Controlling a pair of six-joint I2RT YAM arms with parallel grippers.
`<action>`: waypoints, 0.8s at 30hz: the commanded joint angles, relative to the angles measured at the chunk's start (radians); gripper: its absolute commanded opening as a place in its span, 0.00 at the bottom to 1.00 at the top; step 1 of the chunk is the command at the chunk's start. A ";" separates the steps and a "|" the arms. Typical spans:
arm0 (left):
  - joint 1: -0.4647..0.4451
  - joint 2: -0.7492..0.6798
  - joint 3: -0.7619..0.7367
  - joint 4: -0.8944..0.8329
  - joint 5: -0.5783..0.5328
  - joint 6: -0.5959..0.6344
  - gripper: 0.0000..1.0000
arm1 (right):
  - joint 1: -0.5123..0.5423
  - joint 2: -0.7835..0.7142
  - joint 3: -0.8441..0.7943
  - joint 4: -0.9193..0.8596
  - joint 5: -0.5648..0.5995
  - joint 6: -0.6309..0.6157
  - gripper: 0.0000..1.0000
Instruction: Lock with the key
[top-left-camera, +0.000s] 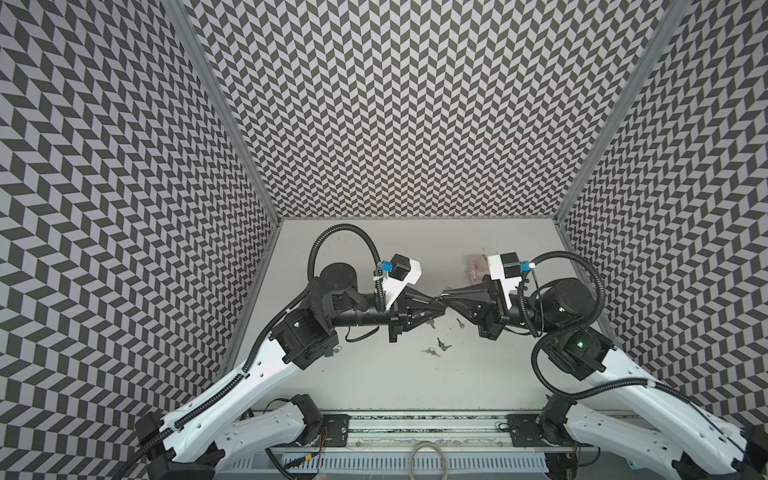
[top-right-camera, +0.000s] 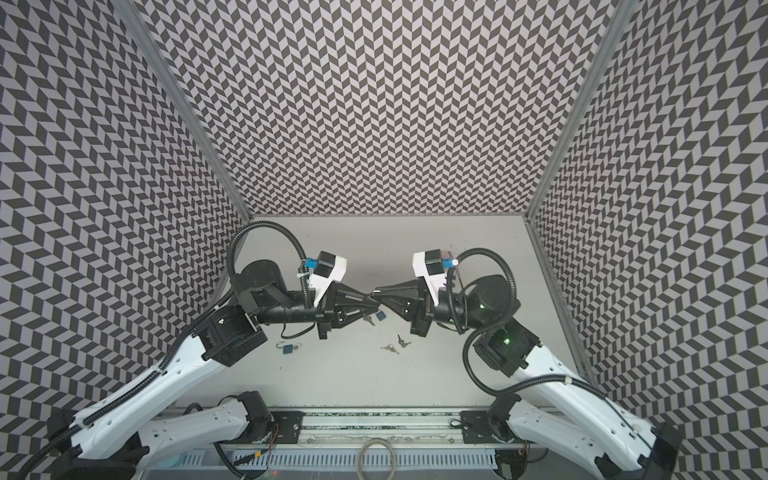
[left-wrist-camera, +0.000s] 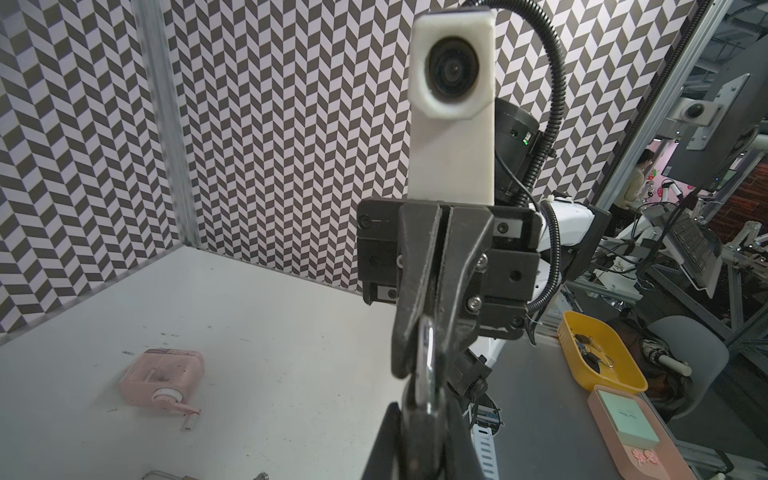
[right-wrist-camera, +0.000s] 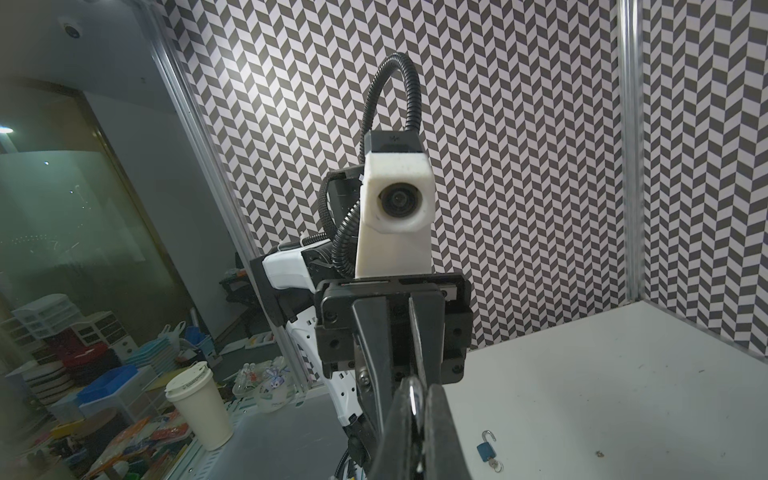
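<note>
a: where do your pincers stand?

b: both hang above the middle of the tabletop (top-right-camera: 374, 395), tip to tip. your right pincer (left-wrist-camera: 424, 349) is pressed together on a silver loop (left-wrist-camera: 429, 359), pinching it edge-on.

a: and your left one?

b: your left pincer (top-right-camera: 374, 301) has its fingers drawn close at the same spot. the tips are hidden there, so i cannot tell whether it grips anything.

a: where is the lock?

b: a blue padlock (right-wrist-camera: 483, 451) lies on the tabletop near your left arm, its shackle swung open, with a key (right-wrist-camera: 495, 464) at its base. a second blue padlock (top-right-camera: 286, 349) shows just below your pincer tips. some loose keys (top-right-camera: 390, 348) lie nearer the front edge, apart from both locks. whether the silver loop belongs to a lock, i cannot tell.
</note>
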 joint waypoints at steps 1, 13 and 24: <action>0.010 -0.025 0.022 0.059 -0.010 0.004 0.04 | -0.026 -0.018 -0.013 -0.051 -0.017 0.067 0.00; 0.011 0.006 -0.037 0.137 0.031 -0.036 0.75 | -0.026 -0.043 -0.007 0.123 -0.011 0.229 0.00; 0.010 -0.010 -0.084 0.127 0.054 -0.035 0.52 | -0.026 -0.060 0.000 0.089 0.019 0.202 0.00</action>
